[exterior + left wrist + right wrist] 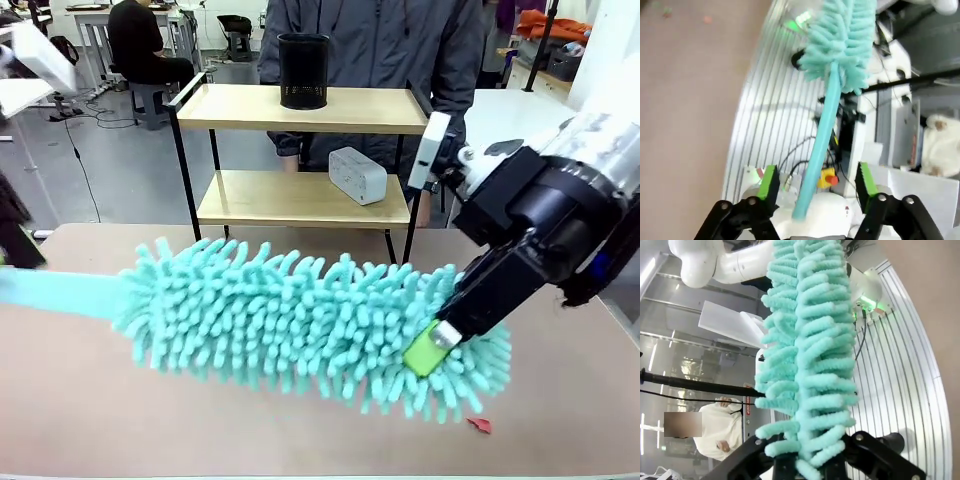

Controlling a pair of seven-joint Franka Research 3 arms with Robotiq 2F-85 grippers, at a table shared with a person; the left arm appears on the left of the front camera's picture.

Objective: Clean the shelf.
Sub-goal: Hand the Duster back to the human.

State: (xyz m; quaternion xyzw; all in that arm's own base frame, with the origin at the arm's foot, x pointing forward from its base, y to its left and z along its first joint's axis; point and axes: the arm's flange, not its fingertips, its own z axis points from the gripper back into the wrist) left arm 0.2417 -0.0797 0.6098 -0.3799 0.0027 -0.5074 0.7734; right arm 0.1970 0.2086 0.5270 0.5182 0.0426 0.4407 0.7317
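Note:
The shelf (300,108) stands on the table near its far edge, with two wooden boards in a black frame. A fluffy teal duster (300,320) is held above the table, its flat handle (55,292) running off to the left. My right gripper (432,352) is shut on the duster's right end, with strands bulging around its fingers (875,452). In the left wrist view my left gripper (817,181) stands open. The teal handle (822,130) passes between its green pads (769,182) without touching either.
A black mesh cup (303,70) stands on the shelf's top board and a white box (357,175) lies on the lower one. A person (380,45) stands right behind the shelf. A red scrap (480,425) lies on the brown table (90,400).

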